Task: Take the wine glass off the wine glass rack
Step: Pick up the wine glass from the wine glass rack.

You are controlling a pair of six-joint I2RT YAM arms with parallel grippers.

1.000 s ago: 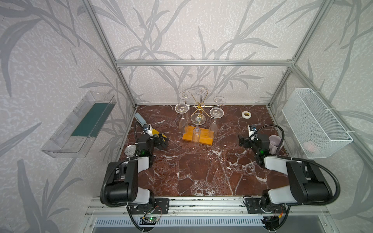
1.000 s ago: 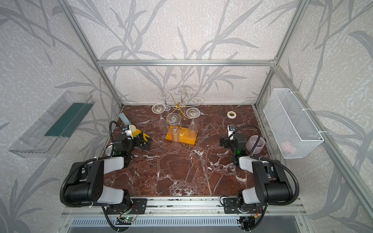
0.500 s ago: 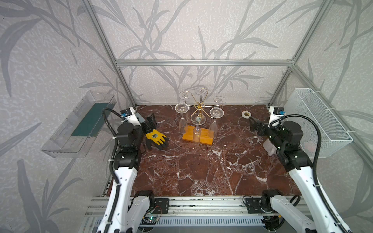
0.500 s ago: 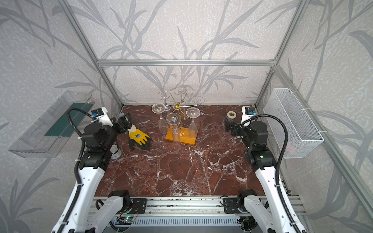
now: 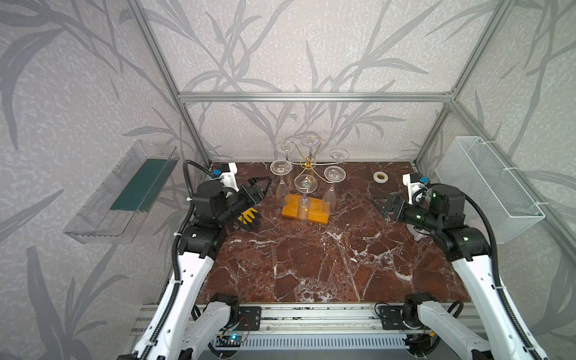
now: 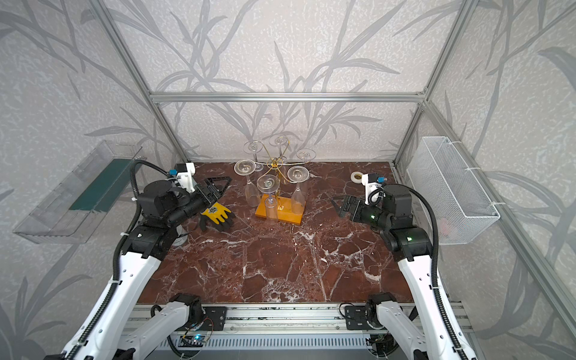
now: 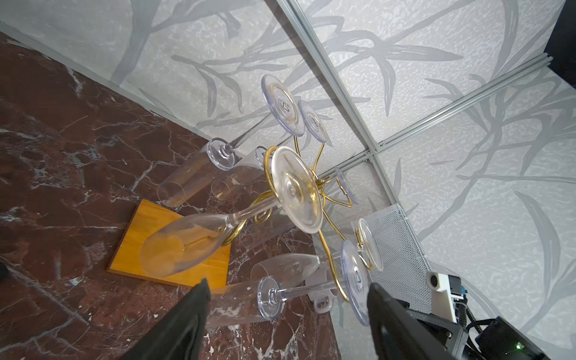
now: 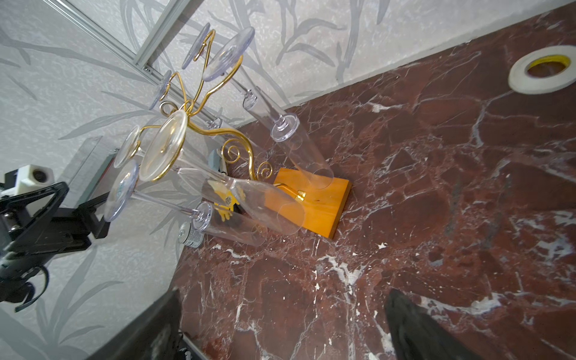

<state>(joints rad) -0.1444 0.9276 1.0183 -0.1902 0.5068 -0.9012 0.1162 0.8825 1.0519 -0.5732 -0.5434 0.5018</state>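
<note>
Top views, both: wine glass rack (image 5: 316,215) stands upright on the marble table (image 5: 311,268), toward the back wall, its orange wooden base flat on the stone. Six wine glasses (image 5: 305,184) hang bowl-down from the gold arms, three on the rack's front side and three on its back side; none is off the rack yet.

Left gripper (image 5: 265,189): raised, just left of the rack, at the height of the hanging glasses, pointing at them. Jaws parted, nothing between them. The front-left wine glass (image 5: 282,194) is the one closest to it; gripper near that glass but apart, no contact seen. Left wrist view agrees: two black fingers (image 7: 187,321) spread wide, rack and glasses ahead of them, untouched.

Right gripper (image 5: 381,207): raised to the right of the rack, well apart from it, pointing toward it. Jaws wide, released, holding nothing. Right wrist view: fingers (image 8: 414,327) spread with only bare marble between them, rack farther off.

Other items: yellow-and-black glove (image 5: 249,216) lying on the table left of the rack and slightly to its front; white tape roll (image 5: 380,176) on the table right of the rack, toward the back wall.
</note>
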